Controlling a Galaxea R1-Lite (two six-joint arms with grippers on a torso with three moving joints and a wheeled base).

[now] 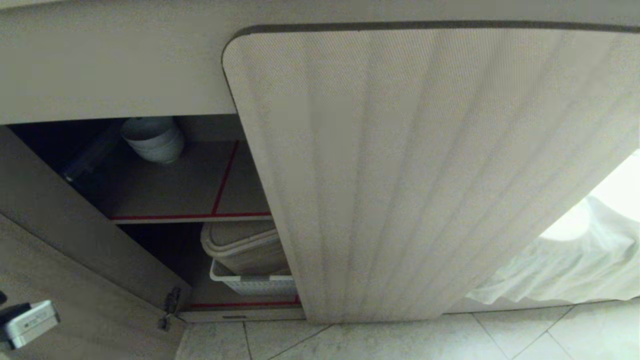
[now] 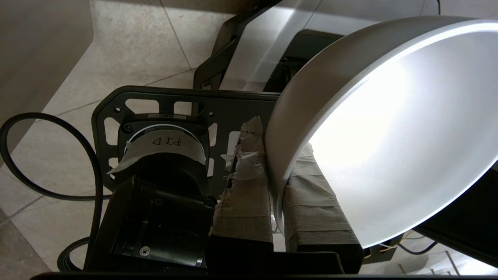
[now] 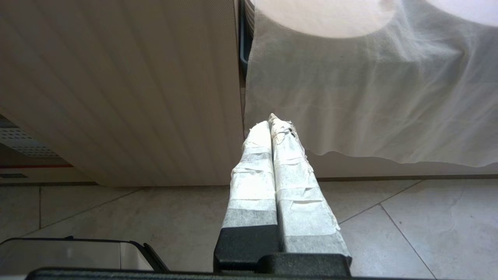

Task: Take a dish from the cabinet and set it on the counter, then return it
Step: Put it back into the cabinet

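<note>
The only writing that can be read is a hand-lettered mark on a strip of pale tape (image 2: 161,144) stuck across a round black part of the robot's body, seen in the left wrist view; its letters look like "PID", drawn upside down in that view.

Pale tiled floor (image 1: 400,340) with thin dark grout lines, running beneath the fluted door (image 1: 425,175). To the right of the fluted door, a white draped cloth (image 1: 565,270) hanging down almost to the floor, brightly lit from above. To the left of the fluted door, dim shelf bays edged in red tape (image 1: 190,217); on the lower bay, a white slotted basket (image 1: 255,285) carrying beige lidded containers (image 1: 245,245). Further left, an opened plain door panel (image 1: 60,215) with a metal hinge (image 1: 170,305). Daylight strongest at the right.
</note>
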